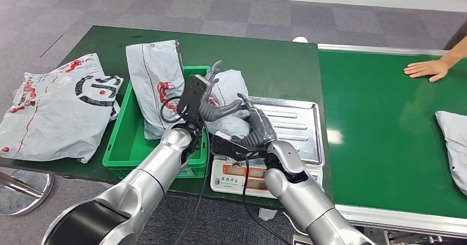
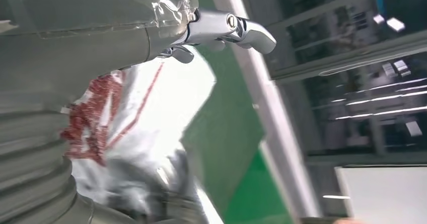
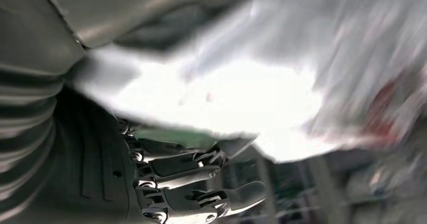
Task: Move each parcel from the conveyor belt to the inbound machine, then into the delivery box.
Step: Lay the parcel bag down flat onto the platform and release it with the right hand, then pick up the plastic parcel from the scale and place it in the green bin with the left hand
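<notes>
Both my hands are on one grey parcel (image 1: 228,99) held over the left end of the scale's steel tray (image 1: 294,125), beside the green bin (image 1: 122,146): my left hand (image 1: 212,99) clasps its left side with fingers spread up along it, and my right hand (image 1: 256,126) is against its right side. From above, the parcel's long side runs away from me, slightly tilted. My right wrist view adds my fingers (image 3: 191,176) extended open alongside the blurred parcel.

head view looks down from high; both wrist views sit close, blurred, probably sharing the white parcel (image 1: 228,99).
</notes>
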Controlling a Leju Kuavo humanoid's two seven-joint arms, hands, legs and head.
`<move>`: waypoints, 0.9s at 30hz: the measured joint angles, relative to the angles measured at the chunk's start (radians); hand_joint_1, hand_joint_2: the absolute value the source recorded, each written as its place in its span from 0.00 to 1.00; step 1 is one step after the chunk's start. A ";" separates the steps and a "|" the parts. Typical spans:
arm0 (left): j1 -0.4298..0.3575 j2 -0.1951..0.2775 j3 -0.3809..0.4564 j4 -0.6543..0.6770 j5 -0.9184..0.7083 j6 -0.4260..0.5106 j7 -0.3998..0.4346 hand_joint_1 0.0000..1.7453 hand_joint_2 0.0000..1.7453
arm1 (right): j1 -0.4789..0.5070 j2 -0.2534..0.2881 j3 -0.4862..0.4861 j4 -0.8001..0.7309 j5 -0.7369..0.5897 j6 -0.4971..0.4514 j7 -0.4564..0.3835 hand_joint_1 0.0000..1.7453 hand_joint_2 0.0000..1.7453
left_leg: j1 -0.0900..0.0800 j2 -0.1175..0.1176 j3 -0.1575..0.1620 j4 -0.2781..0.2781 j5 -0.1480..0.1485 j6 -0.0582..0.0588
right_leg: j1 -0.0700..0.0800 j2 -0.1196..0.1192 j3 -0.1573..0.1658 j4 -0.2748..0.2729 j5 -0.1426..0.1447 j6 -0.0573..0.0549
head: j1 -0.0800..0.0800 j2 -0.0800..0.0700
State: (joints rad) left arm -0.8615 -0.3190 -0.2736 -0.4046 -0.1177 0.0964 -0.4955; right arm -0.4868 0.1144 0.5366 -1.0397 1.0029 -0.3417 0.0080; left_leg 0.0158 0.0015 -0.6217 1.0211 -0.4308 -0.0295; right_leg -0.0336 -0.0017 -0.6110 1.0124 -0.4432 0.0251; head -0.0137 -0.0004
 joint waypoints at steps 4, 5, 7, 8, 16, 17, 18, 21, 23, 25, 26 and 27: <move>-0.002 -0.004 -0.014 0.002 -0.110 0.008 0.078 0.00 1.00 | 0.010 -0.014 -0.072 -0.035 -0.058 -0.058 -0.029 0.00 1.00 | 0.000 0.000 0.000 0.001 0.000 0.000 | 0.000 0.000 0.000 0.000 0.000 0.000 | 0.000 0.000; -0.005 -0.006 -0.024 0.002 -0.140 0.009 0.096 0.00 1.00 | 0.015 -0.016 -0.094 -0.048 -0.094 -0.068 -0.061 0.00 1.00 | 0.000 0.000 0.000 0.001 0.000 0.000 | 0.000 0.000 0.000 0.000 0.000 0.000 | 0.000 0.000; -0.014 -0.012 -0.050 0.002 -0.197 0.015 0.124 0.00 1.00 | 0.030 -0.020 -0.139 -0.070 -0.175 -0.086 -0.132 0.00 1.00 | 0.000 0.000 -0.001 0.001 0.000 0.000 | 0.000 0.000 0.000 0.000 0.000 0.000 | 0.000 0.000; -0.020 -0.014 -0.064 0.002 -0.216 0.018 0.134 0.00 1.00 | 0.038 -0.021 -0.158 -0.079 -0.211 -0.097 -0.165 0.00 1.00 | 0.000 -0.001 -0.001 0.001 0.000 0.000 | 0.000 -0.001 0.000 0.000 0.000 0.000 | 0.000 0.000; -0.038 -0.032 -0.162 0.002 -0.248 -0.007 0.230 0.00 1.00 | 0.068 -0.055 -0.308 -0.111 -0.437 -0.173 -0.328 0.00 1.00 | -0.001 -0.001 -0.001 0.001 0.000 0.000 | -0.001 -0.001 0.000 0.000 0.000 0.000 | 0.000 0.000; -0.039 -0.032 -0.179 0.002 -0.242 -0.011 0.241 0.00 1.00 | 0.072 -0.060 -0.324 -0.114 -0.468 -0.176 -0.346 0.00 1.00 | -0.001 -0.001 -0.001 0.001 0.000 0.000 | -0.001 0.000 0.000 0.000 0.000 0.000 | 0.000 0.000; -0.040 -0.032 -0.196 0.002 -0.236 -0.014 0.250 0.00 1.00 | 0.074 -0.066 -0.338 -0.116 -0.497 -0.179 -0.362 0.00 1.00 | -0.001 0.000 0.000 0.001 0.000 0.000 | -0.001 0.000 0.000 0.000 0.000 0.000 | 0.000 0.000; -0.042 -0.033 -0.256 0.002 -0.238 -0.026 0.287 0.00 1.00 | 0.076 -0.085 -0.370 -0.119 -0.557 -0.191 -0.392 0.00 1.00 | -0.001 0.000 0.000 0.001 0.000 0.000 | -0.001 0.000 0.000 0.000 0.000 0.000 | 0.000 0.000; -0.046 -0.033 -0.309 0.003 -0.266 -0.037 0.321 0.00 1.00 | 0.075 -0.100 -0.386 -0.116 -0.582 -0.193 -0.399 0.00 1.00 | -0.001 0.000 0.000 0.001 0.000 0.000 | -0.001 0.000 0.000 0.000 0.000 0.000 | 0.000 0.000; -0.048 -0.033 -0.378 0.004 -0.304 -0.054 0.348 0.00 1.00 | 0.068 -0.114 -0.402 -0.106 -0.606 -0.186 -0.406 0.00 1.00 | -0.001 0.000 0.000 0.001 0.000 0.000 | -0.001 0.000 0.000 0.000 0.000 0.000 | 0.000 0.000; -0.049 -0.033 -0.414 0.005 -0.320 -0.065 0.356 0.00 1.00 | 0.062 -0.121 -0.410 -0.096 -0.618 -0.179 -0.411 0.00 1.00 | -0.001 0.000 0.000 0.001 0.000 0.000 | -0.001 0.000 0.000 0.000 0.000 0.001 | 0.000 0.000; -0.049 -0.033 -0.450 0.005 -0.333 -0.075 0.363 0.00 1.00 | 0.053 -0.127 -0.416 -0.082 -0.629 -0.171 -0.417 0.00 1.00 | -0.001 0.000 0.000 0.001 0.000 0.000 | -0.001 0.000 0.000 0.000 0.000 0.001 | 0.000 0.000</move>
State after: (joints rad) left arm -0.9103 -0.3521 -0.7239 -0.3995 -0.4508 0.0214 -0.1329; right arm -0.4338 -0.0127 0.1202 -1.1221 0.3738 -0.5132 -0.4092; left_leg 0.0150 0.0013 -0.6222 1.0224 -0.4312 -0.0291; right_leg -0.0343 -0.0016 -0.6109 1.0120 -0.4427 0.0257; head -0.0134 -0.0004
